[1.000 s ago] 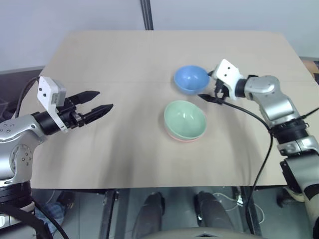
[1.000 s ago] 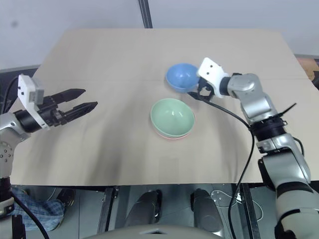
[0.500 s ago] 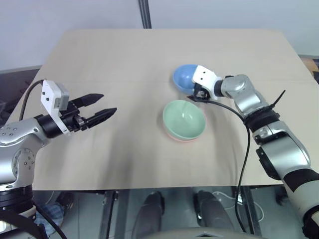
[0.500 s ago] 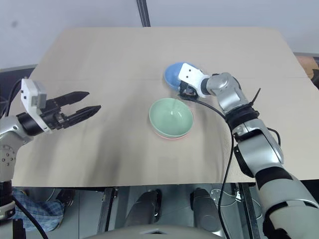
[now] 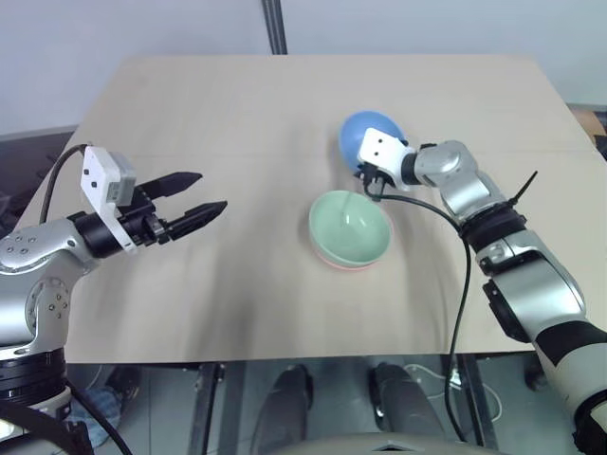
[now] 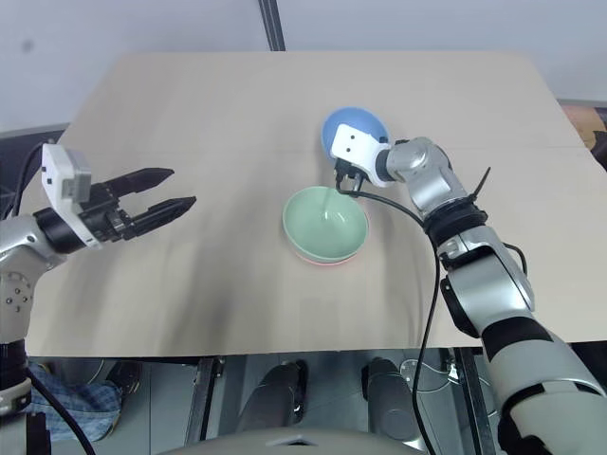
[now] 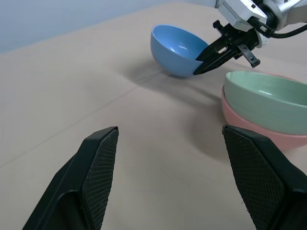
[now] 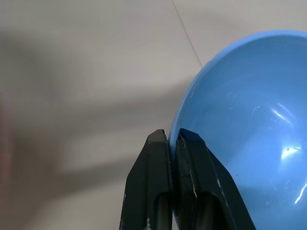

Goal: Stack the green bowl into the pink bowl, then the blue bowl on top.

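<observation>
Three bowls sit on the bench (image 5: 190,104), one of each colour, and none holds any loose contents. The green bowl (image 5: 351,226) is nested inside the pink bowl (image 5: 347,264), whose rim peeks out beneath it near the bench's middle. Just behind them the blue bowl (image 5: 368,137) is tipped on its side, its rim clamped between the black fingers of the right pincer (image 5: 370,181). The right wrist view shows the two fingers pressed together on the thin blue edge. The left wrist view gives a side-on look at the stacked pair and the tilted blue bowl. The left pincer (image 5: 206,194) hovers well apart over the bench's left side, fingers spread, holding nothing.
</observation>
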`<state>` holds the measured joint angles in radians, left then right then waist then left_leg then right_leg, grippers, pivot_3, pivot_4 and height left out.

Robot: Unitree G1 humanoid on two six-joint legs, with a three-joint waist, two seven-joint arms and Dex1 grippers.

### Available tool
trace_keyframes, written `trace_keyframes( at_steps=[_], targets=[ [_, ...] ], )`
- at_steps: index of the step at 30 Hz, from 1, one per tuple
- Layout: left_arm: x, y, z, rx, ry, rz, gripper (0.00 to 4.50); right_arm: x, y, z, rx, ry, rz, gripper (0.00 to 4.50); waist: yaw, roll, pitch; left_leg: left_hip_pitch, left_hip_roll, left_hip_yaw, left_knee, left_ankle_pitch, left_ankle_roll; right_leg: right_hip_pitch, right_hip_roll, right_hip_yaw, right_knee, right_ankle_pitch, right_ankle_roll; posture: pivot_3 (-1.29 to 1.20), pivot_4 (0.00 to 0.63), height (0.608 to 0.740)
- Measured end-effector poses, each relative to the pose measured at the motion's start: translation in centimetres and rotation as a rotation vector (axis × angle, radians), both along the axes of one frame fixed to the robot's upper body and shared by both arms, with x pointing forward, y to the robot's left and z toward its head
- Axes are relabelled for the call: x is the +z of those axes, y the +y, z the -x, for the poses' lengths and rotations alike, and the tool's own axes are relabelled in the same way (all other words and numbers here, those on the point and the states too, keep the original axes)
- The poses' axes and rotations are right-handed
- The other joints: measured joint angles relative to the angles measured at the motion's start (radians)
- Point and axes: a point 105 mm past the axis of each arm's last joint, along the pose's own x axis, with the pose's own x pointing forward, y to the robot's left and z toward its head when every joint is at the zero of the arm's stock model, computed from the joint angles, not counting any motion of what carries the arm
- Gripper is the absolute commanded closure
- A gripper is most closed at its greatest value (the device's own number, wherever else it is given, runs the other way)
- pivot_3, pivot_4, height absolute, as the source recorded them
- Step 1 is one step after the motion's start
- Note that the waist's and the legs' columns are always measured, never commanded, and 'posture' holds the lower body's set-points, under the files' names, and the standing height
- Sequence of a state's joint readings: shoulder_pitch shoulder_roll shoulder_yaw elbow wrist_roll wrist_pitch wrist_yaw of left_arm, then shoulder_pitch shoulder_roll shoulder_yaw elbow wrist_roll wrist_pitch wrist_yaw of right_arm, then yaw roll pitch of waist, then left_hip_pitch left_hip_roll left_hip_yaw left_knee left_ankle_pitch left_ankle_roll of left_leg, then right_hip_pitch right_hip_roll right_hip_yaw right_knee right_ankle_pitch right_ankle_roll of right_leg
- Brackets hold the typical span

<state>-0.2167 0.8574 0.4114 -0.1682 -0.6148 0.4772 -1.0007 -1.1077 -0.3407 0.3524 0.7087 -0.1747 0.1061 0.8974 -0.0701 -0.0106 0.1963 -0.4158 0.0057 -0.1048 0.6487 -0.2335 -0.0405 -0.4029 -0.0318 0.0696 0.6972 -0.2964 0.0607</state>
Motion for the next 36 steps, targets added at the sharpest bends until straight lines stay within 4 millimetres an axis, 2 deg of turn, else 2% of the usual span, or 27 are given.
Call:
trace_keyframes(
  at_steps=[4,8,10,19,25,29,32,36],
  targets=[
    [-0.1,-0.4,-0.1,-0.02,0.004,-0.004,0.82,2.3,0.3,2.1,0.095,-0.028,-0.02,4.47,0.002,0.0,0.0,-0.001,0.0,0.0,0.0,-0.001,0.002,0.0,0.0,0.0,0.0,0.0,0.0,0.0,0.15,0.74],
    [-0.2,-1.0,0.2,-0.071,0.009,-0.014,0.82,5.8,0.4,5.8,0.2,-0.06,-0.041,4.47,0.003,0.0,0.0,-0.001,0.0,-0.001,0.0,-0.001,0.002,0.0,0.0,-0.001,0.0,0.0,0.0,0.0,0.15,0.74],
    [-0.2,-1.3,0.3,-0.099,0.002,-0.022,0.82,6.5,0.3,7.6,0.235,-0.064,-0.037,4.47,0.003,0.0,0.0,0.0,0.0,-0.001,0.0,-0.001,0.002,0.0,0.0,-0.001,0.0,0.0,0.0,0.0,0.15,0.74],
    [0.5,-2.7,0.5,-0.255,-0.002,-0.053,0.82,2.9,-1.3,14.9,0.398,0.135,0.054,4.47,0.01,0.0,0.0,0.0,0.0,-0.001,0.001,-0.002,0.003,0.001,0.0,-0.001,0.0,0.0,0.0,0.0,0.15,0.74],
    [0.6,-3.5,-0.1,-0.322,0.005,-0.066,0.82,1.9,-1.2,17.2,0.46,0.185,0.066,4.47,0.005,0.0,0.0,0.0,0.0,-0.001,0.002,-0.002,0.003,0.001,0.0,-0.001,0.0,0.0,0.0,0.0,0.15,0.74],
    [0.2,-3.9,-0.3,-0.354,0.01,-0.083,0.82,1.7,-0.9,17.6,0.464,0.181,0.068,3.11,0.005,0.0,0.0,0.0,0.0,-0.001,0.002,-0.002,0.003,0.001,0.0,-0.001,0.0,0.0,0.0,0.0,0.15,0.74],
    [0.6,-4.0,-0.5,-0.362,0.001,-0.08,0.82,1.8,-0.7,17.6,0.455,0.164,0.062,1.91,0.005,0.0,0.0,0.0,0.0,-0.001,0.002,-0.002,0.003,0.001,0.0,-0.001,0.0,0.0,0.0,0.0,0.15,0.74],
    [0.5,-4.2,-0.4,-0.371,0.001,-0.074,0.82,2.4,-0.5,17.1,0.425,0.143,0.051,1.91,0.005,0.0,0.0,0.0,0.0,-0.001,0.002,-0.002,0.003,0.001,0.0,-0.001,0.0,0.0,0.0,0.0,0.15,0.74]
  ],
)
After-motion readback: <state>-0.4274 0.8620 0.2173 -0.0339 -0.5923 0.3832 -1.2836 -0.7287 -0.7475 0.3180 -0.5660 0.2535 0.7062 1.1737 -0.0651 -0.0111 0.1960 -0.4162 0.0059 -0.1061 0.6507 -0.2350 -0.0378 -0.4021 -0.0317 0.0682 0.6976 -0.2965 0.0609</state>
